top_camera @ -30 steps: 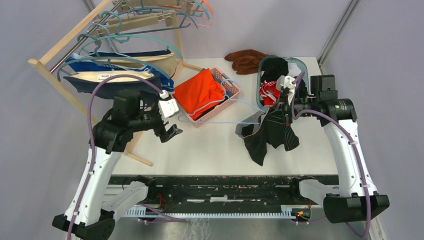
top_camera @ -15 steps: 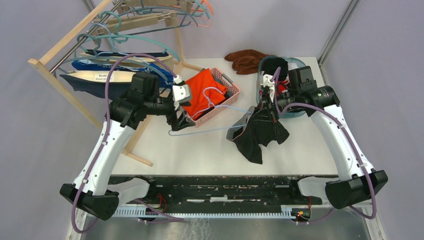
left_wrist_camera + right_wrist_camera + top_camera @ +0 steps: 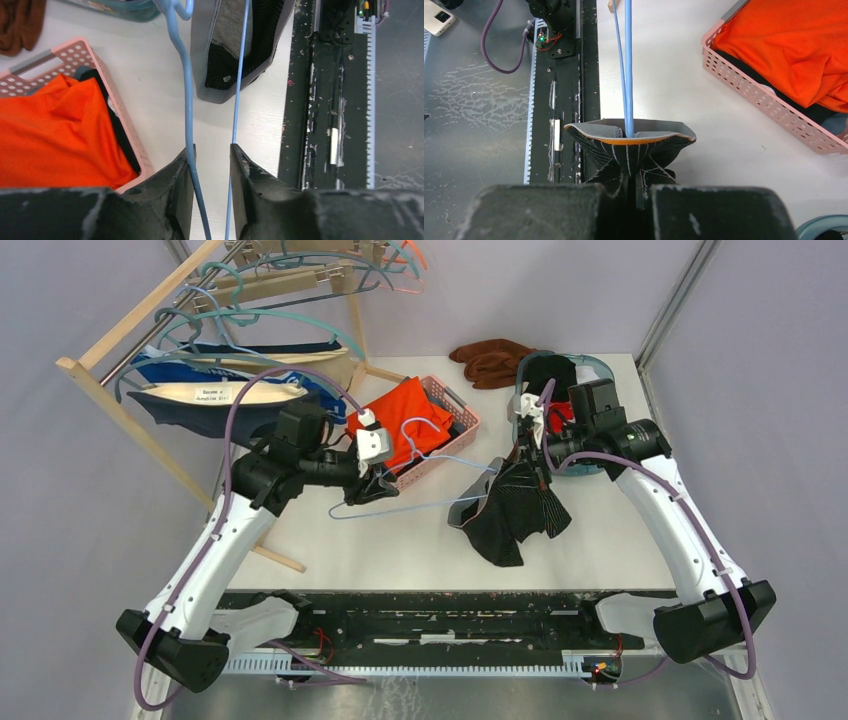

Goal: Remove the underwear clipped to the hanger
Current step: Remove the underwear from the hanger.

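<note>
A light blue wire hanger [image 3: 430,502] is held up above the middle of the table. Black striped underwear [image 3: 510,515] with a grey waistband hangs from its right end. My right gripper [image 3: 535,455] is shut on that underwear [image 3: 629,150], and the bunched cloth sits between its jaws [image 3: 626,187]. My left gripper [image 3: 375,485] is at the hanger's left end. In the left wrist view both hanger wires [image 3: 187,100] run between its jaws [image 3: 212,150], each against a finger. More underwear [image 3: 230,395], navy, blue and beige, hangs on the rack at the left.
A pink basket [image 3: 455,400] holding an orange garment stands behind the hanger, right beside my left gripper. A teal tub [image 3: 603,368] of clothes is at the back right, with a brown cloth [image 3: 492,358] next to it. The wooden rack [image 3: 100,350] leans at the left.
My left gripper moved slightly right at the hanger and began to close around its wires. My right gripper drew the underwear and the hanger's right end leftwards.
</note>
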Motion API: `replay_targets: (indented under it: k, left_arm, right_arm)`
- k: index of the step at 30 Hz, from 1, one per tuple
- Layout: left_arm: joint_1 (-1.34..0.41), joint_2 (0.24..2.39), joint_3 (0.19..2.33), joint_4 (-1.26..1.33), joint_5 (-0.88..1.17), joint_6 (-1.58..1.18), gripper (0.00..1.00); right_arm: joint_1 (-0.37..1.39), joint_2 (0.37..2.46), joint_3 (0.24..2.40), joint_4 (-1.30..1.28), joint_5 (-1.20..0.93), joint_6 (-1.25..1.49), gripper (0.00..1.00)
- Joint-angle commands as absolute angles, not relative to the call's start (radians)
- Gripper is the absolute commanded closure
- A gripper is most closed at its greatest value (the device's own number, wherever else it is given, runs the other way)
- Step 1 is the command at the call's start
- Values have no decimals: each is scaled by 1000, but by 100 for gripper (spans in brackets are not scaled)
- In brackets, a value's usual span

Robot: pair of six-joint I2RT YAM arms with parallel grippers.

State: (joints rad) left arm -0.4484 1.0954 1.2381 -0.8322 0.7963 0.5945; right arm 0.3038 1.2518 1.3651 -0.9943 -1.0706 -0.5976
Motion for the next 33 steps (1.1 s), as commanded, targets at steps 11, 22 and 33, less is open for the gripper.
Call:
replay_targets:
  k: [11,22,33]
  left_arm:
    - [-444,975,1226,-810,656,603,97]
    - [-416,951,1241,-811,676,587,97]
    - [-410,913,1223,-802,654,601,97]
  right_arm:
    - [297,1196,1338,-906,-983,-551,54]
    - [290,1258,1330,-976,-889,-646,39]
    - [236,1299,1328,-1033,-834,-741,44]
